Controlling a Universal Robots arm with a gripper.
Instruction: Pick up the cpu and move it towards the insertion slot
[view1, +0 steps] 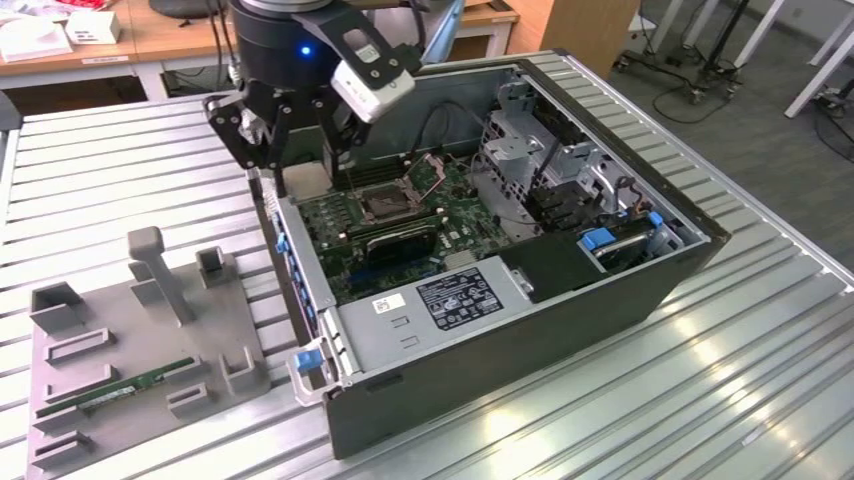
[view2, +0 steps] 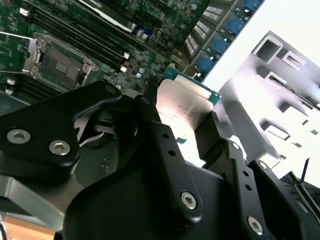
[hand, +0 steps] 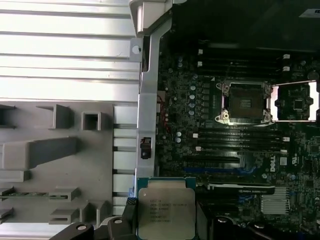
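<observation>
Gripper: the gripper (view2: 186, 131) has its black fingers (view2: 165, 145) closed on opposite edges of the cpu (hand: 166, 212), gripping it clear of any surface.
Cpu: silvery face outward, held over the side wall of the computer case (view1: 534, 330), at the edge nearest the grey tray (view1: 147, 340).
Insertion slot: the insertion slot (hand: 246, 102) sits on the motherboard (hand: 225, 150) inside the case, frame hinged open, dark centre exposed; well apart from the cpu.
Tray: lies just beside the case, a green memory stick (view1: 134, 384) resting in it.

open computer case (view1: 534, 300) | grey tray (view1: 147, 330) | green memory stick (view1: 134, 385)
</observation>
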